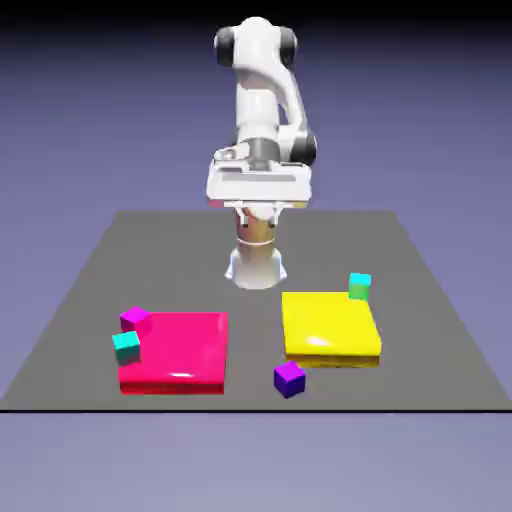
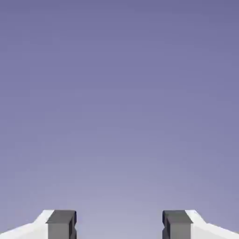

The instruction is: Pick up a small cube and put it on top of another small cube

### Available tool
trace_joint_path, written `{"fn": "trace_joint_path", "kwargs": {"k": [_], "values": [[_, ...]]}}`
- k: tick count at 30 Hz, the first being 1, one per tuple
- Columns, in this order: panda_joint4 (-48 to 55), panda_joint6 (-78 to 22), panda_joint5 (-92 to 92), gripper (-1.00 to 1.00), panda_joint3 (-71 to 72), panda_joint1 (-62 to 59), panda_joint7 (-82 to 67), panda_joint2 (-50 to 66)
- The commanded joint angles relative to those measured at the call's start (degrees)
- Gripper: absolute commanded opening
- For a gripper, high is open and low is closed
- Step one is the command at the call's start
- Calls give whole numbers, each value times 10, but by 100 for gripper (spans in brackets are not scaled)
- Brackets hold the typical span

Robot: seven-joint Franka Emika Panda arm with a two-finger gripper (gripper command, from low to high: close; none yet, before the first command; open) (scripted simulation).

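Note:
Four small cubes lie on the dark table in the exterior view. A magenta cube point(image 1: 135, 319) and a teal cube point(image 1: 126, 347) touch the left edge of a flat pink slab point(image 1: 180, 350). A purple cube point(image 1: 290, 379) sits alone near the front edge. A green cube point(image 1: 360, 286) stands at the far right corner of a flat yellow slab point(image 1: 330, 325). My hand point(image 1: 258, 185) hangs high above the table's far side, well away from every cube. In the hand view my gripper point(image 2: 119, 226) is open, with only the plain backdrop between its fingertips point(image 2: 60, 225).
The pink and yellow slabs are low, wide blocks lying side by side with a gap between them. The robot's base point(image 1: 256, 265) stands behind that gap. The table's front edge point(image 1: 250, 408) runs just past the purple cube.

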Motion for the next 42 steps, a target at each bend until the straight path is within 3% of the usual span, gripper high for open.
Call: {"fn": "trace_joint_path", "kwargs": {"k": [1, 26, 32, 33, 39, 42], "values": [[10, -10, -1, 0, 13, -12, 25, 20], [252, -259, -38, 0, 335, -306, 636, 521], [264, -173, -98, 0, 262, -238, 675, 619], [264, -173, -98, -100, 262, -238, 675, 619], [251, -263, -33, -100, 329, -312, 634, 515], [239, -302, 18, -100, 270, -373, 617, 453]]}}
